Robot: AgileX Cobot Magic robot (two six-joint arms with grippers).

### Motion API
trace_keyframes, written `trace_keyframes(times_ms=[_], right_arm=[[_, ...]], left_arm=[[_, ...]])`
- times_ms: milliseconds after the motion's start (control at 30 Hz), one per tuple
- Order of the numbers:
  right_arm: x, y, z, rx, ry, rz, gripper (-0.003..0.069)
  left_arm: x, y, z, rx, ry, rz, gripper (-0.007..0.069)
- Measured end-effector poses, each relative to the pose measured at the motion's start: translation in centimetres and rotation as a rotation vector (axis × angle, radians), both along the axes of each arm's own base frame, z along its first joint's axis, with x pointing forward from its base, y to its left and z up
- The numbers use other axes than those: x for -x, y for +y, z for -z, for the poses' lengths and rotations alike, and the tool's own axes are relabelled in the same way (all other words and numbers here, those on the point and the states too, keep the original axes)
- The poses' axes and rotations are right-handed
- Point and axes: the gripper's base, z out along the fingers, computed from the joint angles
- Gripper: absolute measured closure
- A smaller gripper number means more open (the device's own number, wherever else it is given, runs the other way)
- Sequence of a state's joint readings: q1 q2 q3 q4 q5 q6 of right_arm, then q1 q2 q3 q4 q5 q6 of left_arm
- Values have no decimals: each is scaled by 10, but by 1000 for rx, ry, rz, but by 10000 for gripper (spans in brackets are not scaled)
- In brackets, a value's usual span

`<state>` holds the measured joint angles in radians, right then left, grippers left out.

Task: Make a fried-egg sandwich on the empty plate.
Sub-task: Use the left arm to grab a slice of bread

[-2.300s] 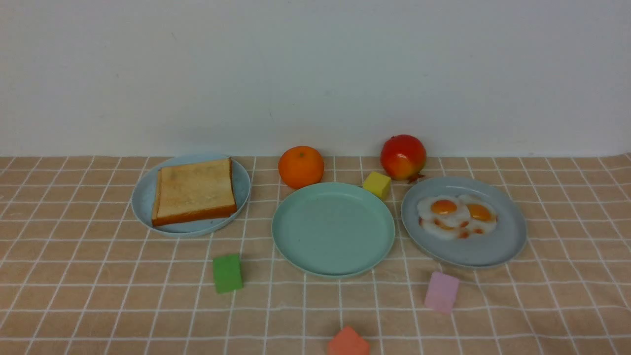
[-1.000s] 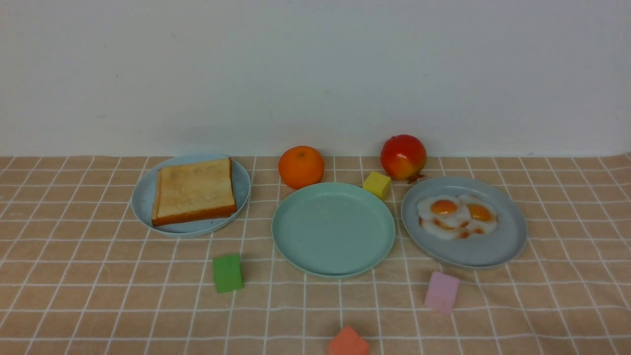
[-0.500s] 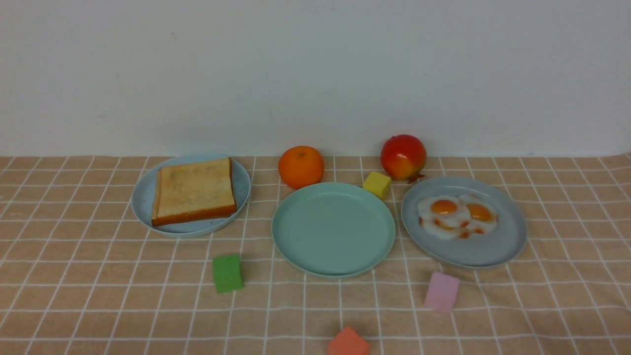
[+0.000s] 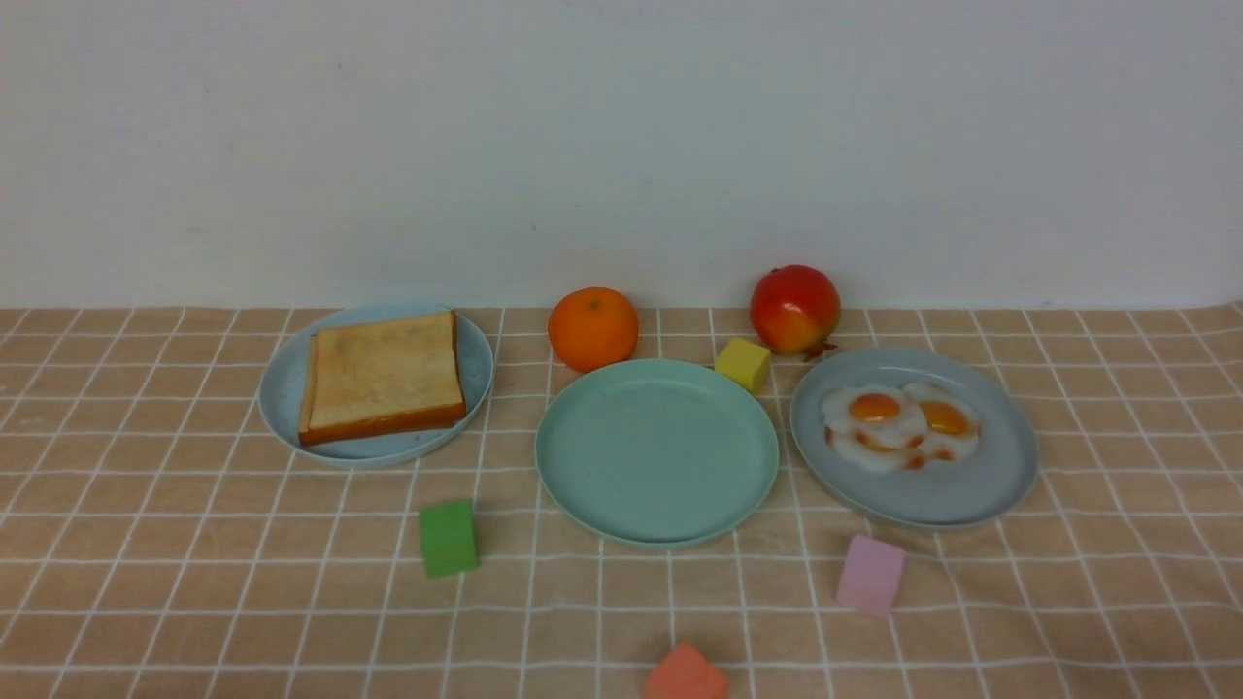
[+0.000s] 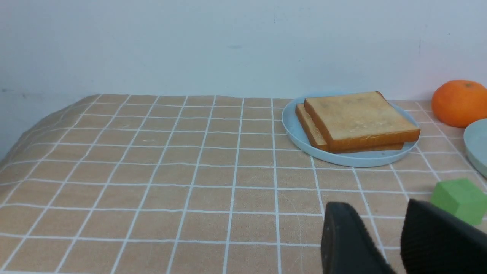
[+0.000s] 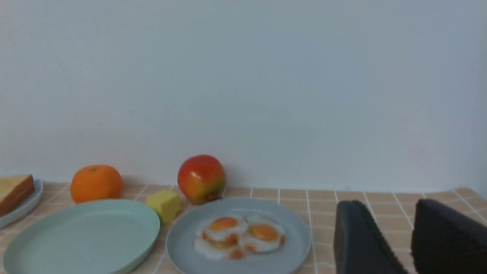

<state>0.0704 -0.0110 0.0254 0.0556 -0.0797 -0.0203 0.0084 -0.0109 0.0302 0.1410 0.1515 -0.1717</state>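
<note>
Mint plate [image 4: 656, 451]: is sitting bare in the middle of the desk [image 4: 194, 582], between the blue plate [image 4: 282, 398] and the grey plate [image 4: 971, 490], touching neither.
Toast [image 4: 384, 374]: two slices are lying stacked on the blue plate at far left, the upper slice shifted a little off the lower one.
Eggs [image 4: 898, 427]: white pieces with orange yolks are lying overlapped on the grey plate at right; I cannot tell the single egg from the joined pair.
Left fingers [image 5: 350, 243]: are hovering well above the cloth [image 4: 1117, 582], standing moderately apart and holding nothing.
Right fingers [image 6: 361, 243]: are hovering on the near side of the grey plate, parted by a similar gap and holding nothing.
Orange [image 4: 592, 328]: is resting just beyond the mint plate's far left rim.
Red fruit [image 4: 794, 309]: is sitting just beyond the grey plate's far left rim, close to the wall.
Yellow block [image 4: 743, 364]: is lying just beside the mint plate's far right rim.
Green block: is standing near and left of the mint plate.
Pink block [image 4: 870, 575]: is standing just near of the grey plate.
Red block [image 4: 686, 675]: is lying at the near edge, partly cut off.
Cloth: tan with a white grid, is covering the desk.
</note>
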Motion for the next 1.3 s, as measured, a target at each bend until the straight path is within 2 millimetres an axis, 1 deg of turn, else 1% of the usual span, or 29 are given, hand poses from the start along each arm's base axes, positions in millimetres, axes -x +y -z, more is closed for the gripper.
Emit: trace_keyframes(times_ms=[67, 133, 167, 200, 233, 267, 300, 400, 433, 467, 500, 533, 567, 600, 633, 700, 767, 800, 833, 867, 900, 1000, 1033, 1067, 1100, 1133, 1233, 1267, 1300], right_arm=[[2, -1, -8, -47, -90, -1, 418], [4, -2, -17, -107, -187, -6, 418], [5, -2, -18, -113, -197, -7, 418], [7, -3, -25, -161, -268, -13, 418], [8, -3, -32, -188, -296, -20, 418], [9, -3, -34, -192, -301, -21, 418], [10, -4, -53, -220, -329, -31, 418], [9, -3, -107, -243, -368, -44, 418], [9, -4, -112, -246, -374, -46, 418], [5, -3, -145, -249, -374, -52, 418], [2, -2, -168, -250, -378, -55, 418], [1, -2, -172, -249, -369, -56, 418], [-8, -1, -208, -247, -349, -62, 418], [-8, -1, -207, -246, -338, -62, 418], [-17, 1, -234, -244, -302, -67, 418], [-44, 4, -253, -235, -174, -67, 418], [-68, 7, -257, -226, -47, -64, 418], [-71, 7, -257, -225, -43, -63, 418], [-85, 8, -254, -220, 30, -60, 418], [-103, 10, -246, -212, 117, -54, 418], [-116, 11, -238, -203, 183, -48, 418], [-147, 14, -210, -182, 378, -32, 418], [-151, 14, -206, -183, 412, -32, 418], [-157, 16, -196, -192, 484, -35, 418], [-158, 16, -195, -194, 488, -35, 418], [-165, 20, -183, -208, 581, -48, 418], [-175, 32, -161, -241, 769, -93, 418], [-177, 39, -153, -254, 840, -119, 418], [-177, 39, -151, -253, 852, -119, 418]], left_arm=[[0, -1, -3, 101, -37, 4, 386], [0, -2, -10, 288, -115, 13, 386], [0, -2, -11, 288, -126, 15, 386], [1, -1, -22, 430, -256, 33, 386], [3, 0, -30, 477, -343, 46, 386], [3, 0, -30, 484, -343, 46, 386], [7, 1, -47, 510, -481, 69, 386], [20, 2, -90, 501, -642, 101, 386], [21, 2, -93, 498, -650, 102, 386], [25, 2, -123, 482, -696, 111, 386], [26, 1, -143, 479, -702, 115, 386], [24, 1, -142, 479, -693, 112, 386], [22, 0, -180, 480, -669, 117, 386], [21, 0, -183, 481, -663, 117, 386], [14, -1, -206, 487, -604, 114, 386], [-3, -2, -234, 501, -476, 103, 386], [-25, -4, -243, 509, -306, 79, 386], [-30, -4, -243, 509, -269, 73, 386], [-41, -4, -244, 511, -209, 62, 386], [-62, -5, -237, 509, -69, 36, 386], [-77, -5, -230, 505, 15, 18, 386], [-120, -5, -199, 483, 254, -41, 386], [-127, -5, -192, 480, 307, -53, 386], [-141, -5, -180, 479, 382, -70, 386], [-145, -5, -175, 479, 407, -75, 386], [-159, -5, -161, 487, 484, -91, 386], [-184, -8, -134, 544, 610, -111, 386], [-191, -10, -126, 582, 642, -115, 386], [-193, -10, -125, 589, 648, -115, 386]])
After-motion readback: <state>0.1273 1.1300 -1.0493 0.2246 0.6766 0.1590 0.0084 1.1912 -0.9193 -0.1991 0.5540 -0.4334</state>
